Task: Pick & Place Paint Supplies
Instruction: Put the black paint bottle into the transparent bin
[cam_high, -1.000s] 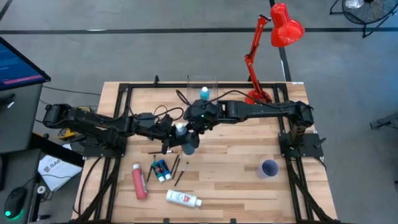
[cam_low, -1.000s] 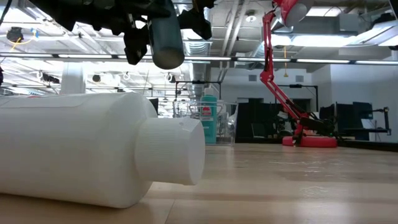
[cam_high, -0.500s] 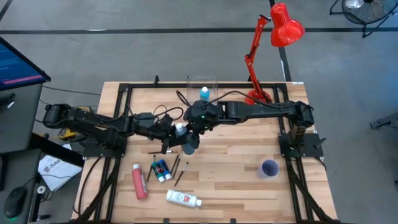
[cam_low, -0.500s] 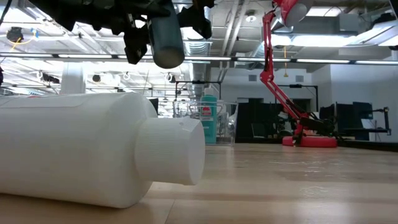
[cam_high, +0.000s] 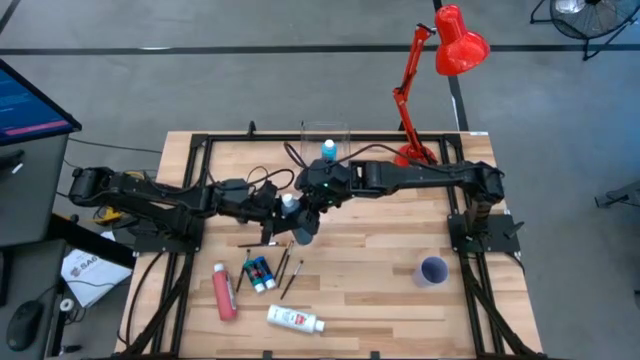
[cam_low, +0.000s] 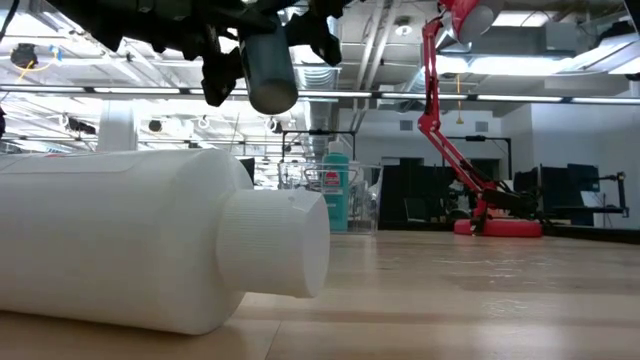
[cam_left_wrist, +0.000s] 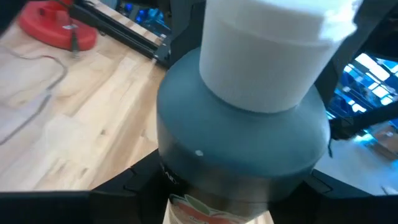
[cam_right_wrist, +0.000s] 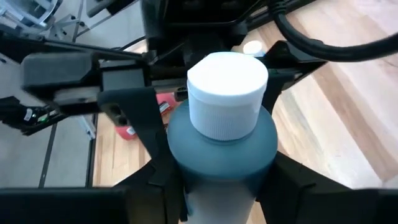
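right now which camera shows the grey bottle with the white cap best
The right wrist view: the grey plastic bottle with the white screw cap fills the middle, cap and shoulder clear. Left wrist view crops it very close; low view shows only its raised body; high view shows it small between both arms.

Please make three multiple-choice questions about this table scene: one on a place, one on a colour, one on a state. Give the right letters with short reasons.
1. Where is the purple cup?
A. beside the red lamp's base
B. inside the clear box
C. on the right part of the table, alone

2. What colour is the cap of the grey bottle held in the air?
A. white
B. red
C. black

3. How is the white bottle near the table's front edge?
A. standing upright
B. lying on its side
C. lifted off the table

Answers: C, the high view shows the cup by itself on the right; A, the right wrist view shows a white ribbed cap; B, the low view shows it lying flat on the wood.
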